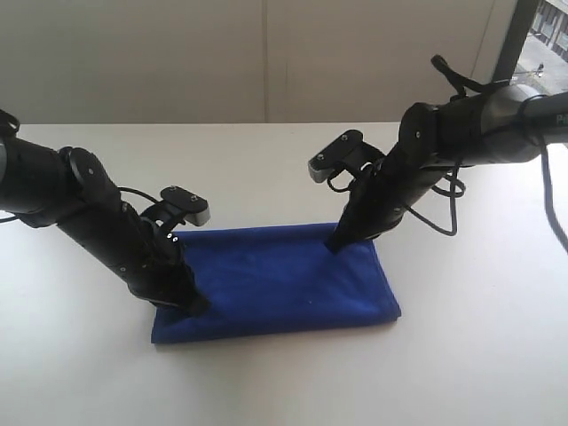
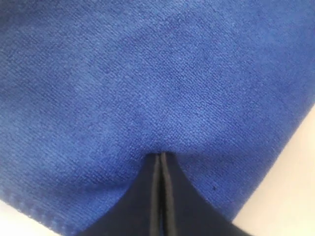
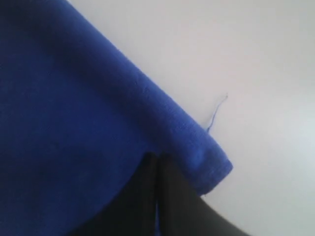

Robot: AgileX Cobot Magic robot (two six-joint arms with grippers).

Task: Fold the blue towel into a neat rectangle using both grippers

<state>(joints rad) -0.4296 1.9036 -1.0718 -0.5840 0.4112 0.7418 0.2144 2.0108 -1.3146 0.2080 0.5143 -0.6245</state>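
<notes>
Resting on the near left part of the blue towel (image 1: 284, 284): left gripper (image 1: 193, 304), jaws closed flat together, tips touching fuzzy matte cloth just inside a hemmed edge. Lying as a folded rectangle on the smooth white table (image 1: 266, 169), near edge softly rounded. Touching the towel's far edge: right gripper (image 1: 335, 244), jaws likewise closed to a thin seam, beside a rolled corner and a loose thread (image 3: 216, 115). Cannot tell whether left pinches fabric; right pinches none.

Bare white table (image 1: 266, 169) and blank wall (image 1: 177, 53) suggest lab.
</notes>
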